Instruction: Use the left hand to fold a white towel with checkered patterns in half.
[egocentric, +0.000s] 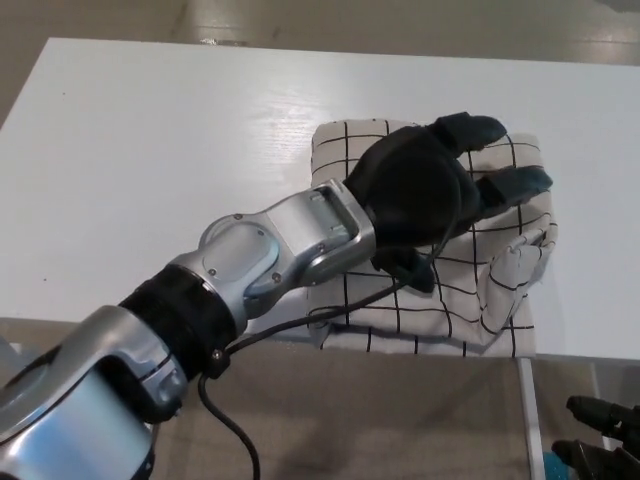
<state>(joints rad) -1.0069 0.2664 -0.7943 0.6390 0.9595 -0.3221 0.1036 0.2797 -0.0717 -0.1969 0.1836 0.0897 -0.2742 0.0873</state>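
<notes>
The white towel with a black checkered pattern (505, 275) lies folded over on itself near the front right edge of the white table (150, 160). Its upper layer is rumpled at the right side. My left hand (425, 190) rests flat on top of the towel, open, with its fingers (475, 128) spread toward the far right and nothing held in them. The silver left forearm (270, 255) reaches in from the lower left. Only the black fingertips of my right hand (605, 440) show at the bottom right corner, below the table.
The table's front edge (250, 338) runs just below the towel, which slightly overhangs it. Brown floor (400, 420) lies beneath. A white table leg (528, 420) stands under the right part.
</notes>
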